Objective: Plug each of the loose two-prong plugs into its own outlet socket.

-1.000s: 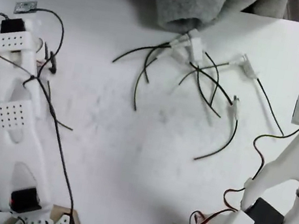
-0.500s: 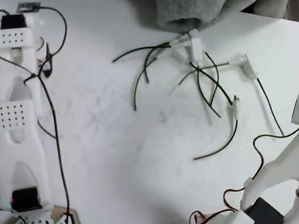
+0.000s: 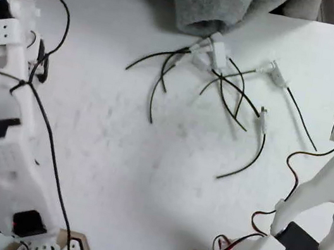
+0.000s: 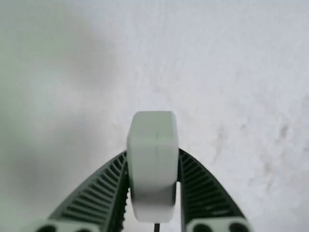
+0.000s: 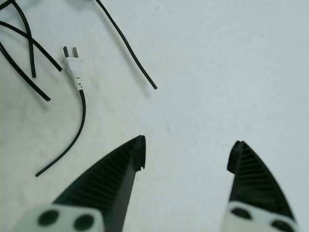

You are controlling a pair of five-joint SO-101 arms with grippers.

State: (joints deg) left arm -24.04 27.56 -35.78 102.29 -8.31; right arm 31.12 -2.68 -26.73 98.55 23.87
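Above the white table [image 3: 144, 185], the left gripper [image 4: 153, 155] is clamping a white socket [image 4: 152, 169] between its fingers [image 4: 198, 183]. The right gripper [image 5: 189, 143] is hanging wide open near a loose plug [image 5: 71, 62] lying flat on the table. I judge it should be gripping the plug's body, leaving both prongs free and squared to the socket.
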